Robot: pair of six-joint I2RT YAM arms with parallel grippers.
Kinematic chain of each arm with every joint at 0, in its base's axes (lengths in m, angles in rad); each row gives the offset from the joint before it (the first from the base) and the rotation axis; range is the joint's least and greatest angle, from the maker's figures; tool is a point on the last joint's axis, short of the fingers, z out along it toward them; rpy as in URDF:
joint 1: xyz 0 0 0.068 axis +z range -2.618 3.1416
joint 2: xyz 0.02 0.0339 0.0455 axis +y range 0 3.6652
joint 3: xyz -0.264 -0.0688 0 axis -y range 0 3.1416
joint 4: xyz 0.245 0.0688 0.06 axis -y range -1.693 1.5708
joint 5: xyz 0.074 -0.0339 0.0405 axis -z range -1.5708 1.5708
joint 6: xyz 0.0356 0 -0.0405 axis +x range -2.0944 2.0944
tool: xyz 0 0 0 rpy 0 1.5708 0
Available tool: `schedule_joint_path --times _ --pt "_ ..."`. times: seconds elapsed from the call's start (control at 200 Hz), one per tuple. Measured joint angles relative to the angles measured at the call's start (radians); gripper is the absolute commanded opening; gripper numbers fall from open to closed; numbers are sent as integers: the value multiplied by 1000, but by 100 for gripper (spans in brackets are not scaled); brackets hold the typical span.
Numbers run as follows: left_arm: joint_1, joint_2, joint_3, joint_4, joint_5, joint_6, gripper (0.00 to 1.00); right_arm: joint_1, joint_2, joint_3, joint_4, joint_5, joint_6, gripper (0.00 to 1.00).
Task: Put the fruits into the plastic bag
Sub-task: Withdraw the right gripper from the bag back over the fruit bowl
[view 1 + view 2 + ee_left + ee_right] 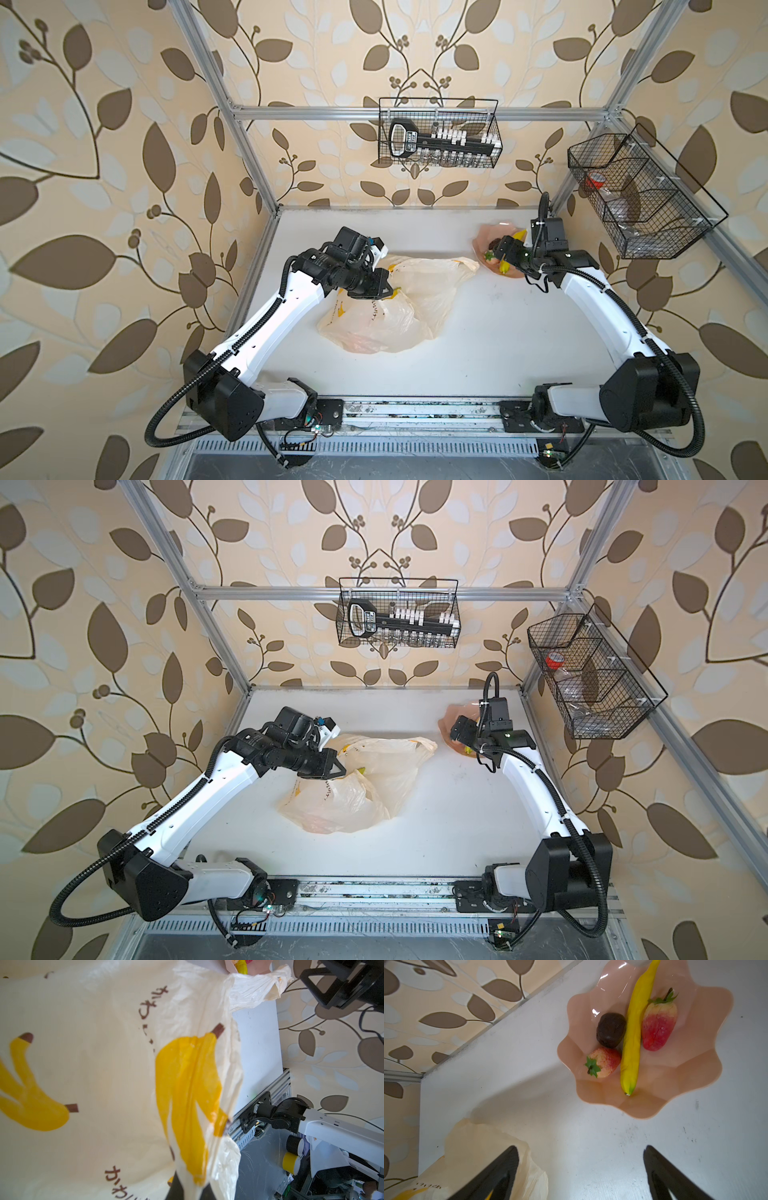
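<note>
The cream plastic bag (pixel 399 307) printed with bananas lies crumpled at mid-table in both top views. My left gripper (pixel 384 291) is shut on a fold of its upper edge; the left wrist view shows the bag (pixel 104 1064) pinched in that gripper (pixel 190 1190). The fruits rest on a pink wavy plate (pixel 685 1076) at the back right: a yellow banana (pixel 632 1043), two strawberries (pixel 658 1024) (pixel 604 1062) and a dark piece (pixel 611 1029). My right gripper (pixel 580 1147) hangs open and empty above the table just short of the plate, over the plate's near side (pixel 496 249) in a top view.
Two black wire baskets hang on the walls, one at the back (pixel 440 133) and one at the right (pixel 636 195). A metal rail (pixel 415 411) carrying both arm bases runs along the front edge. One bag handle (pixel 477 1157) lies beside my right gripper's finger.
</note>
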Motion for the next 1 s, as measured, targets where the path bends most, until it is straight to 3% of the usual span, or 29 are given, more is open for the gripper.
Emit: schedule_joint_path --times 1.0 --pt "0 -13 -3 -4 0 -1 0 -149 491 236 6 206 -101 80"
